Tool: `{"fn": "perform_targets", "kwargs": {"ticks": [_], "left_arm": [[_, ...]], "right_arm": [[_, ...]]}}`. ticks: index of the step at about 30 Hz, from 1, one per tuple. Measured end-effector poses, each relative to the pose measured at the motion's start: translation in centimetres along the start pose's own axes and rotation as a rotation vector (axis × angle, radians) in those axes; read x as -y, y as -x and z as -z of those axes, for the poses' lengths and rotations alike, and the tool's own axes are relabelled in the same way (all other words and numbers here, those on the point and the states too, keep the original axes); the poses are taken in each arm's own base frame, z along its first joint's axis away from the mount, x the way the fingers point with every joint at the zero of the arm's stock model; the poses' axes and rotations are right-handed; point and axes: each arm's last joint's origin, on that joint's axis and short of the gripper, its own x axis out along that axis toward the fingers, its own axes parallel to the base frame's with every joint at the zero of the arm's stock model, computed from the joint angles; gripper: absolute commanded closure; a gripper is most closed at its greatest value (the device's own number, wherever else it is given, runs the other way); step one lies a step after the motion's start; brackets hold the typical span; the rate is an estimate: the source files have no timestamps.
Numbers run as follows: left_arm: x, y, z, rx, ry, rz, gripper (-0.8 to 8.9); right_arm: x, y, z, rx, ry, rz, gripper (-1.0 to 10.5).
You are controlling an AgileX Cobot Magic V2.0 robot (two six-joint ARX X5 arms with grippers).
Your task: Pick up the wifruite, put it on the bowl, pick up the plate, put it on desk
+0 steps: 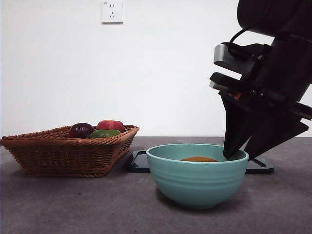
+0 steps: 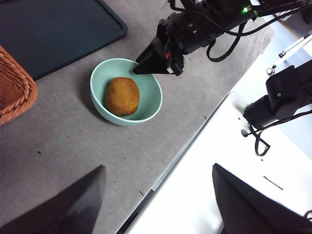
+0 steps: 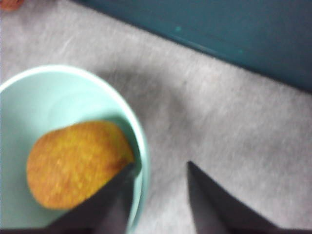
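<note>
Counted: one bowl (image 1: 197, 178), one kiwi (image 2: 122, 96), one basket (image 1: 68, 152), three basket fruits (image 1: 101, 129), one tray (image 2: 53, 29).

Right claw (image 1: 241, 155) (black) agape, tilted

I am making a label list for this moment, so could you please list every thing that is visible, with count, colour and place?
bowl: one, teal-green, on the desk, nearest the front camera.
kiwifruit: one, golden brown, lying inside the bowl.
tray: one, dark, flat on the desk behind the bowl.
basket: one, brown wicker, on the desk beside the tray.
fruits in the basket: three, one dark purple, one red, one green.
desk: one, grey-brown.
wall socket: one, white, on the wall.
right gripper: black, open, at the bowl's rim.
left gripper: black, open, high above the desk edge.
</note>
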Motion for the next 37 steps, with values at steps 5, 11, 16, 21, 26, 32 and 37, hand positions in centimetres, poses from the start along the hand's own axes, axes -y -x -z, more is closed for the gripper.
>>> {"fn": "perform_targets", "kwargs": {"ticks": [5, 11, 16, 21, 26, 32, 37], "left_arm": [[0.0, 0.0, -0.1, 0.005, -0.004, 0.0, 4.71], [0.0, 0.0, -0.1, 0.006, -0.005, 0.0, 4.71], [0.0, 0.0, -0.1, 0.006, -0.006, 0.0, 4.71], [0.0, 0.0, -0.1, 0.006, -0.007, 0.0, 4.71], [0.0, 0.0, -0.1, 0.006, -0.007, 0.0, 4.71], [0.0, 0.0, -0.1, 0.006, -0.007, 0.0, 4.71], [0.0, 0.0, -0.1, 0.006, -0.007, 0.0, 4.71]], "right_arm": [[-0.2, -0.7, 0.0, -0.012, 0.008, -0.003, 8.4], [-0.4, -1.6, 0.2, -0.039, 0.017, -0.002, 9.4], [-0.5, -1.4, 0.0, -0.011, 0.022, -0.009, 9.4], [-0.8, -0.3, -0.4, 0.034, 0.029, -0.021, 9.4], [-1.2, 1.6, -2.5, 0.08, 0.018, 0.0, 9.4], [0.0, 3.5, -6.4, 0.189, -0.04, 0.024, 9.4], [1.9, 3.1, -9.5, 0.205, -0.098, 0.065, 9.4]]}}
